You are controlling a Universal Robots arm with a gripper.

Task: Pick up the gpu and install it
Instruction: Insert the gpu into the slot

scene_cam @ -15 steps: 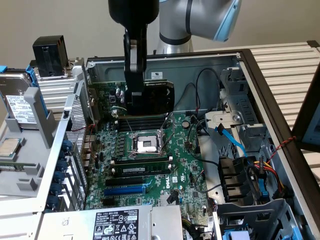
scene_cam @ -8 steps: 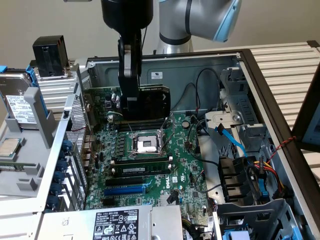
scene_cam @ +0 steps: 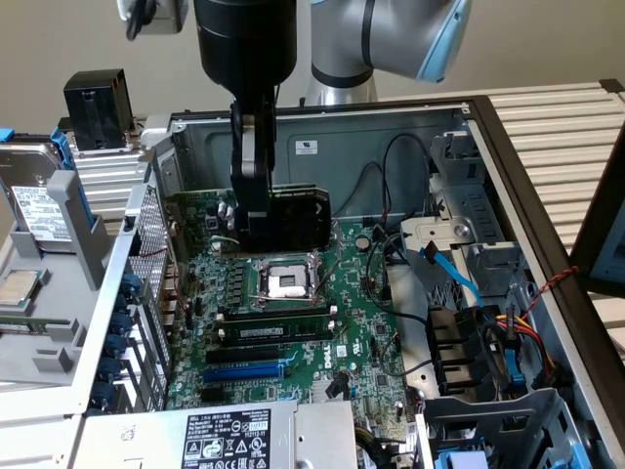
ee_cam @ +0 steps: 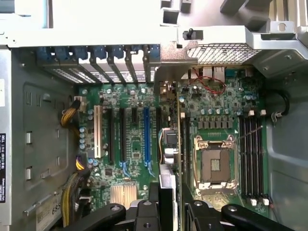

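My gripper (scene_cam: 256, 227) hangs inside the open computer case, shut on the gpu (scene_cam: 295, 213). The gpu is a green card with a black fan block, held upright above the motherboard (scene_cam: 293, 391). It hovers just behind the CPU socket (scene_cam: 290, 281), clear of the board. In the wrist view the gpu (ee_cam: 180, 139) appears edge-on as a thin line between the black fingers (ee_cam: 159, 204), with my gripper (ee_cam: 172, 206) at the bottom of the picture. The card sits between the expansion slots, including a blue slot (ee_cam: 147, 134), and the CPU socket (ee_cam: 214, 166).
A memory stick (scene_cam: 273, 318) sits in a slot in front of the socket. Blue and black expansion slots (scene_cam: 244, 371) lie nearer the power supply (scene_cam: 229, 435). Cables (scene_cam: 488, 332) and drive bays crowd the exterior view's right. A hard drive (scene_cam: 34, 210) rests outside the case.
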